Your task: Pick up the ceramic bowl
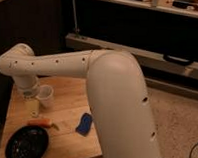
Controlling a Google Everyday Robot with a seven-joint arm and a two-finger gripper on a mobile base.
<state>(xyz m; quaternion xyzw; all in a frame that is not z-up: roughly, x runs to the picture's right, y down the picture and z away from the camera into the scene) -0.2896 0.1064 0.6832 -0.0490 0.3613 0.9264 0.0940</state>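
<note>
Showing a thick arm [116, 94] sheathed in smooth, glossy white shells, bulging fat at each joint, dotted with small dark screw holes along its length; narrowing into a ringed white wrist; ending in the pale gripper [32, 104], hanging at far left over the counter [71, 94].

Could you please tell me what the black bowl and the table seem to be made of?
The black bowl looks like glazed ceramic: glossy, with faint highlights inside, though the look leaves it open. The table appears to be light wood, matte, with a warm tan surface. The claw hangs above the table beside the white cup, away from the bowl.
</note>
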